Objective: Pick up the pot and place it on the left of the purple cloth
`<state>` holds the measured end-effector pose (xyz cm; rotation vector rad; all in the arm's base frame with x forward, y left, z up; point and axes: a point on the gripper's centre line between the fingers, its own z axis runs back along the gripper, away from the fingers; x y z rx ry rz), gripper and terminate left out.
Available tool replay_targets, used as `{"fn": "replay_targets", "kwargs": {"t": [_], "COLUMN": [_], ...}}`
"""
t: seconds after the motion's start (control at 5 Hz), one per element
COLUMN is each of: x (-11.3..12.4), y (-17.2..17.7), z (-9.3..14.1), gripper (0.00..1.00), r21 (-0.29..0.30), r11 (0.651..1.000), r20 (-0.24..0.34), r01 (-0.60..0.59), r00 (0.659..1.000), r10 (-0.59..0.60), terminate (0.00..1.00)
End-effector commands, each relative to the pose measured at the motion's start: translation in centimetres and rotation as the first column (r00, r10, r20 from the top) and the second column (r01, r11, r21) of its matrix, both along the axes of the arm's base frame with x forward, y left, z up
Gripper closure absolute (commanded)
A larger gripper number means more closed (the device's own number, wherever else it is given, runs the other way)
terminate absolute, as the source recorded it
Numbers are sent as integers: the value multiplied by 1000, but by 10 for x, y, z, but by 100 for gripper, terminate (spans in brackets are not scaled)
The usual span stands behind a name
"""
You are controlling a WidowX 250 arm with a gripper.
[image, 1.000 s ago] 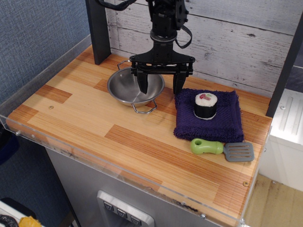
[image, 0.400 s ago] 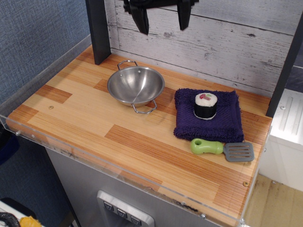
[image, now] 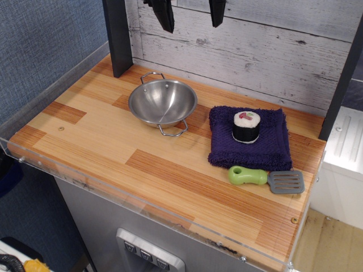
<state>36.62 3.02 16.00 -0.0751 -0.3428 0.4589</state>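
The pot (image: pixel 162 103) is a shallow shiny steel bowl with two wire loop handles. It stands upright on the wooden table, just left of the purple cloth (image: pixel 250 139) and apart from it. The cloth is a dark purple knitted square with a sushi roll (image: pixel 247 126) standing on it. My gripper (image: pixel 189 16) is high above the pot at the top edge of the view. Only its two black fingertips (image: pixel 165 17) show, spread wide apart and holding nothing.
A spatula with a green handle (image: pixel 266 178) lies in front of the cloth. A black post (image: pixel 118 37) stands at the back left. A whitewashed plank wall runs along the back. A clear plastic lip edges the table's front and left.
My gripper has risen from the pot's right rim to the top of the view, open and empty. The pot stays where it was beside the cloth.
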Motion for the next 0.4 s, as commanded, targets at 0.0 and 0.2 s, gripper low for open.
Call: {"fn": "replay_targets", "kwargs": {"t": [0.0,0.2], "x": [-11,-11], "y": [3,3], "z": [17,17], "gripper": [0,0], "r21": [3,3], "r11": [1000,1000], "r20": [54,54], "r01": [-8,-8], "r00": [998,998], "r10": [7,7], "terminate": [0,100]}}
